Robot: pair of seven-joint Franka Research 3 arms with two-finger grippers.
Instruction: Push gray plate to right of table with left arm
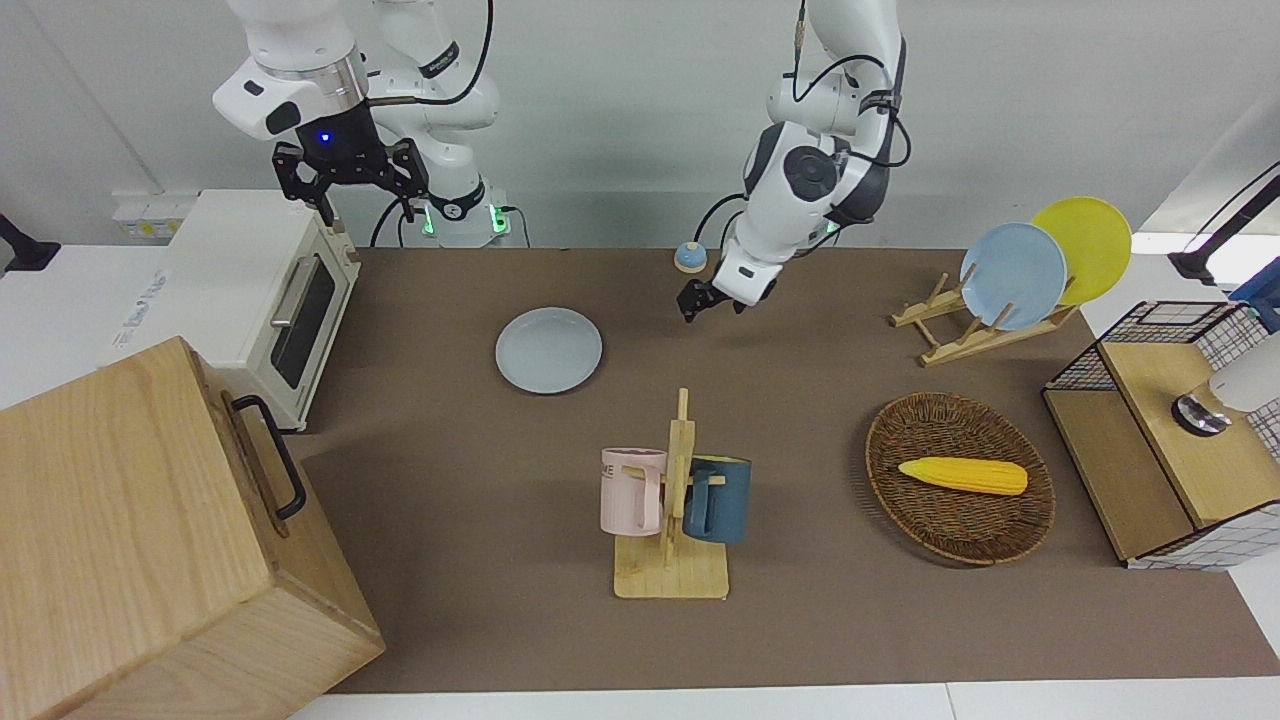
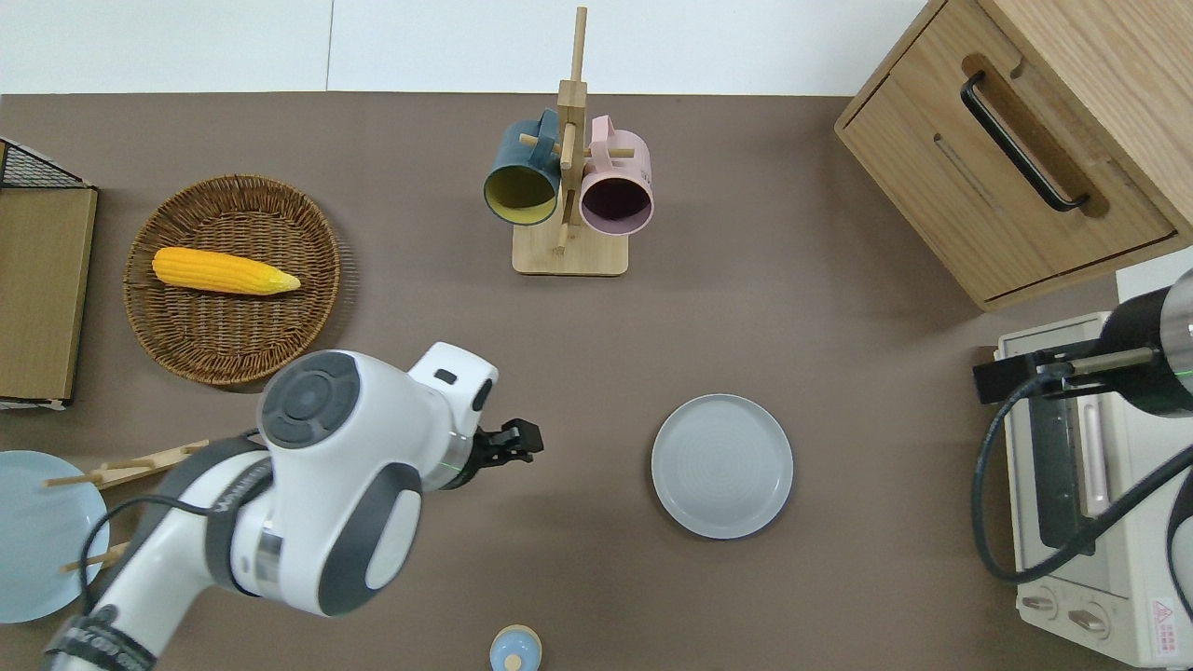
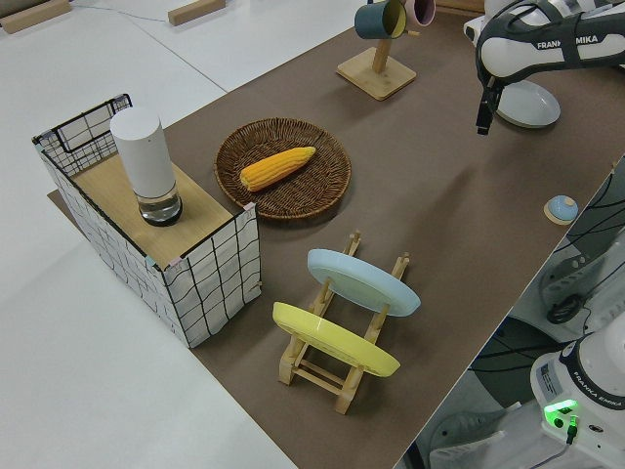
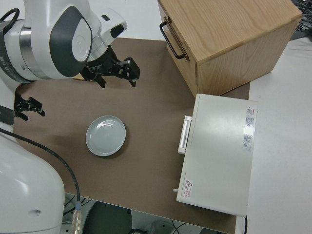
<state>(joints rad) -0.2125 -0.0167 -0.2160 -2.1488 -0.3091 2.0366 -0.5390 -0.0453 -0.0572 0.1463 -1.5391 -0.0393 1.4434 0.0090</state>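
Observation:
The gray plate [image 1: 549, 350] lies flat on the dark-brown table [image 1: 820, 610], toward the right arm's end and near the robots. It also shows in the overhead view [image 2: 722, 466], the left side view [image 3: 527, 103] and the right side view [image 4: 106, 135]. My left gripper [image 1: 712, 304] is up in the air, well apart from the plate, over bare table about midway along its length [image 2: 522, 440]. Its fingers are open and hold nothing. My right arm is parked, its gripper [image 1: 350, 180] open.
A white toaster oven [image 1: 262, 290] and a wooden cabinet [image 1: 150, 530] stand at the right arm's end. A mug rack [image 1: 672, 500], a wicker basket [image 1: 960, 520] with a corn cob, a plate rack [image 1: 975, 320], a wire crate [image 1: 1165, 430] and a small blue knob [image 2: 515, 650] also stand on the table.

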